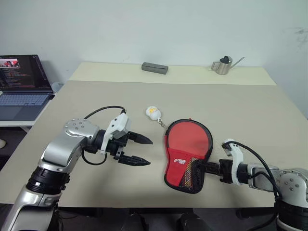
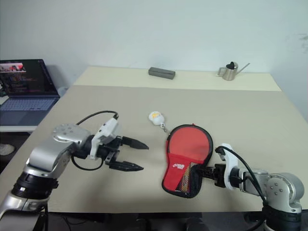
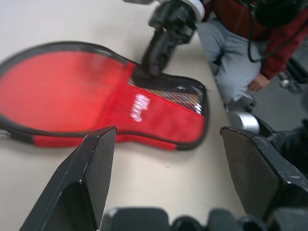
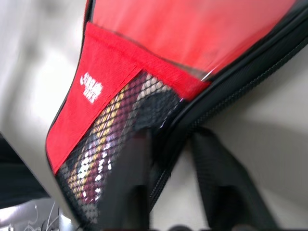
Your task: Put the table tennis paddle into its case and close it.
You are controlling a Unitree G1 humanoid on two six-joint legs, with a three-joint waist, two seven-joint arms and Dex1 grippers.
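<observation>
The red case (image 1: 187, 144) lies flat on the tan table (image 1: 86, 96), round end away from me, its black mesh pocket (image 1: 191, 175) at the near end. Its white-yellow zipper charm (image 1: 152, 112) rests on the table just beyond it. The table tennis paddle is inside: its striped handle shows through the mesh, its red face through the clear window. My right gripper (image 1: 208, 168) is at the case's near right edge, with its fingers (image 4: 130, 183) pinched on the black zipper rim beside the pocket. To the left of the case my left gripper (image 1: 150, 152) hovers open and empty, pointing at it.
A grey block (image 1: 154, 68) and a small metal watering can (image 1: 224, 65) stand at the table's far edge. An open laptop (image 1: 21, 86) sits on a side table at the left. A seated person (image 3: 250, 48) shows in the left wrist view beyond the table's near edge.
</observation>
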